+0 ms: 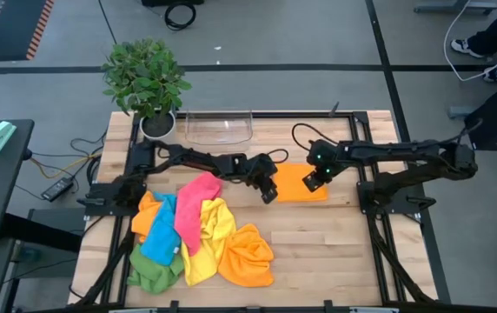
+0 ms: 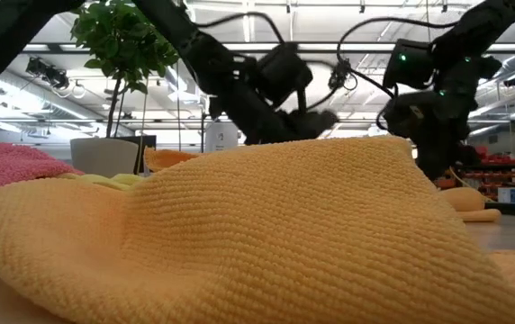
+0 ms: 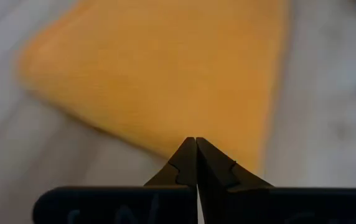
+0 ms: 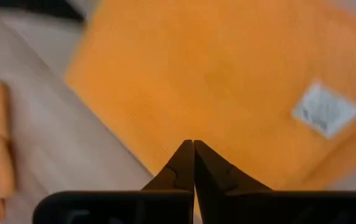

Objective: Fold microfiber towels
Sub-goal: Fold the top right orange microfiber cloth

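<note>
Folded orange towel (image 1: 299,183) lies flat mid-table, in front of the clear tray (image 1: 219,127). Left gripper (image 1: 268,193) is at its left edge, fingers pressed together, empty — same in its wrist view. Right gripper (image 1: 313,181) is over the towel's right part, fingers likewise closed on nothing; a white label (image 4: 325,110) shows on the cloth. Unfolded towel heap (image 1: 198,239) — pink, blue, yellow, green, orange — sits at the front left.
</note>
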Controlling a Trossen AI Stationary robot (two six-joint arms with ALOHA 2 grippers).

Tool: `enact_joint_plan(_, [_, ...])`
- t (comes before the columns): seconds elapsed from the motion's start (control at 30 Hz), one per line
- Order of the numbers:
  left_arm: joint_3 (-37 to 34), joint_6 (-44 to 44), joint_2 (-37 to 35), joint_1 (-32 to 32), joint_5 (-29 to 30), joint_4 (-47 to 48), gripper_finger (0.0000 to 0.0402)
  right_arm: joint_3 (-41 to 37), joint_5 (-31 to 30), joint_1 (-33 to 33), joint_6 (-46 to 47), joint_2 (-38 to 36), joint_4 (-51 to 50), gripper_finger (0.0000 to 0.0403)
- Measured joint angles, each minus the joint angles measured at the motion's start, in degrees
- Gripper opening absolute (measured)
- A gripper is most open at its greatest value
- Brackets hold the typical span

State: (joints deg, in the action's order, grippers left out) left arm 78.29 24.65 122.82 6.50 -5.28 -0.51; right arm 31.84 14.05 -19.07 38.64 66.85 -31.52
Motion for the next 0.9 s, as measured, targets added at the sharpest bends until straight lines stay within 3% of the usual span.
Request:
enact_joint_plan(0.33, [0.0, 0.3, 0.0, 1.7, -0.3, -0.4, 0.001, -7.9, 0.8, 2.5, 3.5, -0.1, -1.0, 0.0003])
enact_joint_plan(0.53, [0.0, 0.3, 0.0, 1.8, -0.3, -0.6, 0.0005, -3.4, 0.1, 2.5, 2.1, -0.2, -6.8, 0.0002])
enact_joint_plan(0.67, [0.0, 2.6, 0.0, 1.2, -3.3, -4.8, 0.0011, 2.5, -4.1, 2.5, -0.5, -0.2, -14.2, 0.0002])
enact_joint_plan(0.77, [0.0, 2.4, -0.1, -0.7, -5.7, -8.3, 0.0008, 4.0, -4.6, 2.5, -2.5, -0.3, -13.8, 0.0002])
enact_joint_plan(0.9, [0.0, 1.5, 0.2, -3.7, -4.2, -9.4, 0.0007, 0.8, -5.0, 1.4, -3.1, 0.2, -9.3, 0.0002])
